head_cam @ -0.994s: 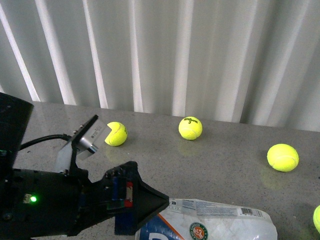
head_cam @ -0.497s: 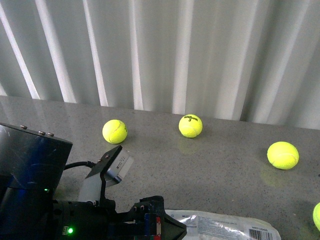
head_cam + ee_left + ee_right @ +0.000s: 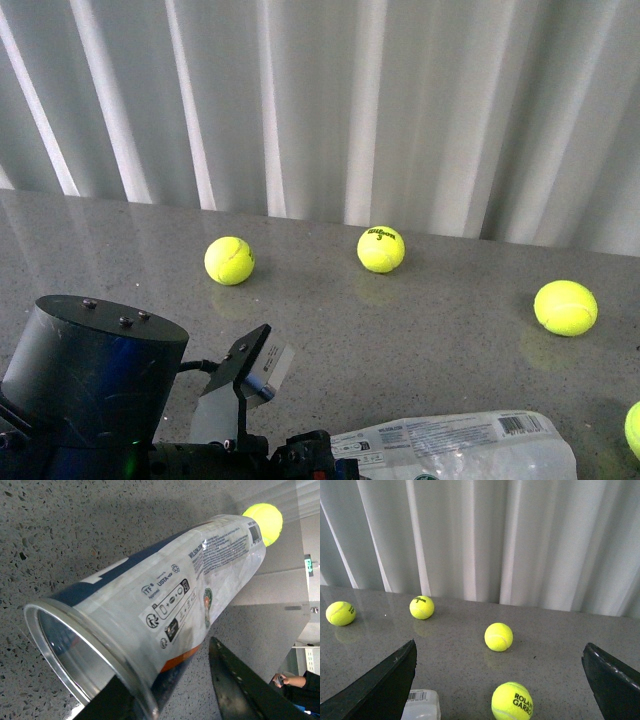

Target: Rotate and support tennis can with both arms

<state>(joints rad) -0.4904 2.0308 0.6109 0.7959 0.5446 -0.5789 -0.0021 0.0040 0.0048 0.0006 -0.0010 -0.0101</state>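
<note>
1. tennis can (image 3: 470, 445) lies on its side on the grey speckled table (image 3: 440, 350), at 6 o'clock in the front view, with a barcode facing up.
2. in the left wrist view the can's open, silver-rimmed end is nearest the camera.
3. left gripper (image 3: 175, 700) is spread wide around that rim end; one of its fingers (image 3: 240, 690) stands clear of the can wall, with table showing between.
4. left arm (image 3: 90, 385), black and bulky, sits at 7 o'clock in the front view, beside the can's end.
5. right gripper (image 3: 499, 652) is spread wide and holds nothing.
6. four yellow-green balls lie apart from the can: ball one (image 3: 229, 261) at 10 o'clock, ball two (image 3: 381, 250) at 12, ball three (image 3: 565, 307) at 2, ball four (image 3: 633, 430) at 3.
7. white pleated curtain (image 3: 320, 100) hangs behind the table.
</note>
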